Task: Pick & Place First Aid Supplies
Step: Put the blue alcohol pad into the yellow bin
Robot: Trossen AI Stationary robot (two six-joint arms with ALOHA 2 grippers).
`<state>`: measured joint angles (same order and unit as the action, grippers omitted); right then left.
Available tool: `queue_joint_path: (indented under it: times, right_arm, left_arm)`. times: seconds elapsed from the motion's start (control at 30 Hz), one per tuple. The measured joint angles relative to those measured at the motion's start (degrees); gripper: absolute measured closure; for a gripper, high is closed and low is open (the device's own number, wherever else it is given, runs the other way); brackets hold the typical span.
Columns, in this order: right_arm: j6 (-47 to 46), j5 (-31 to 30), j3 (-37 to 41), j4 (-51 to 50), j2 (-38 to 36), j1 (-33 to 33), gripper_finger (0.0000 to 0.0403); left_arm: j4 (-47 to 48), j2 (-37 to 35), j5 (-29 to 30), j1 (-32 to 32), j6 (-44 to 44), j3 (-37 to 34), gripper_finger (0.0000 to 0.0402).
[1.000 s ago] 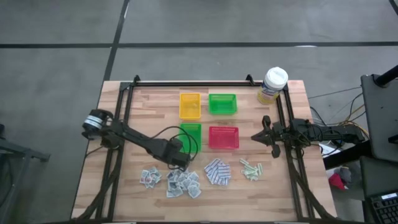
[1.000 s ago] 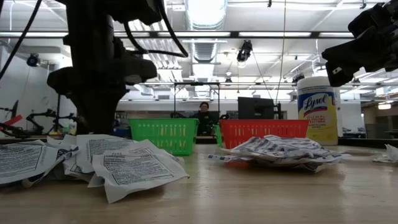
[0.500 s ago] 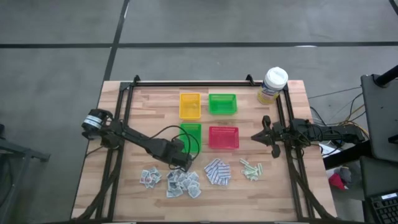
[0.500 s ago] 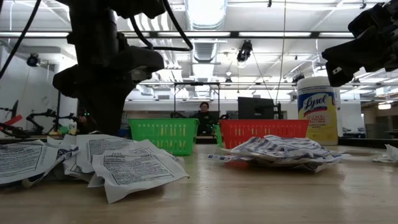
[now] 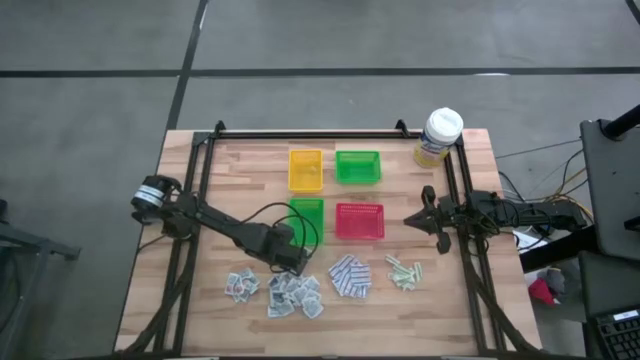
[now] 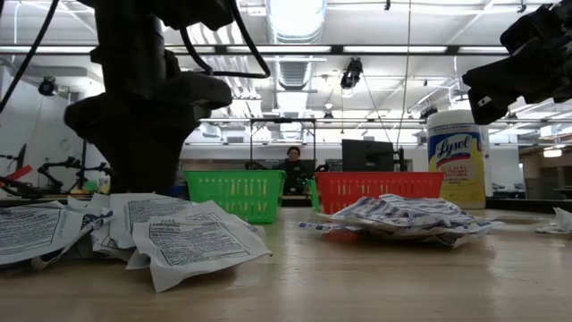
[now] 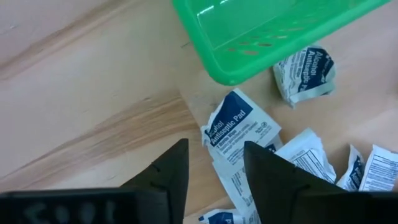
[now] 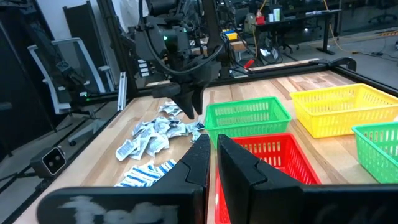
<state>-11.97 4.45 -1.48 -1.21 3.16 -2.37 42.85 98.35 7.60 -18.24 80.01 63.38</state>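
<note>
High view: left arm reaches in from the table's left edge; the left gripper (image 5: 291, 262) hangs at the near edge of the near green tray (image 5: 307, 213), just above the middle heap of sachets (image 5: 295, 296).
Left gripper state: fingers (image 7: 268, 177) spread with a clear gap, nothing between them.
Target, judged: the blue-and-white antiseptic pad sachet (image 7: 239, 126) lying flat on the wood, just off the rounded corner of that green tray.
Key relation: in the left wrist view the sachet sits a little ahead of the open gap and slightly toward one finger; its long axis runs diagonal to the line between the fingertips, so a small advance and a descent would bring the fingers astride it.
Neighbours: more sachets overlap its near end and a crumpled one (image 7: 305, 73) lies close by, so a double pick is a risk.
Other supplies: patterned pads (image 5: 350, 277) near the red tray (image 5: 359, 220); pale green strips (image 5: 404, 272) further right.
Right gripper (image 5: 414, 219): pressed together, empty, parked at the right rail, well apart from the sachets.
Nearer arm: left, clearly.
</note>
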Motion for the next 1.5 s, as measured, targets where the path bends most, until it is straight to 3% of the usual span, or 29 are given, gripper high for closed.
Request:
queue_joint_path:
  times: [0.5, 0.97, 1.5]
  right_arm:
    - [0.01, -0.01, 0.00, 0.00, 0.00, 0.01, 0.0374]
    - [0.00, -0.02, 0.00, 0.00, 0.00, 0.02, 0.0374]
    - [0.00, 0.00, -0.02, 0.00, 0.00, 0.02, 0.0374]
  left_arm:
    - [-7.20, 0.10, -0.20, 0.07, 2.66, -6.28, 0.0260]
    - [-9.26, -0.11, 0.93, 0.07, 2.38, -8.29, 0.0395]
    - [0.49, -3.84, -1.11, 0.13, 1.25, -5.33, 0.0401]
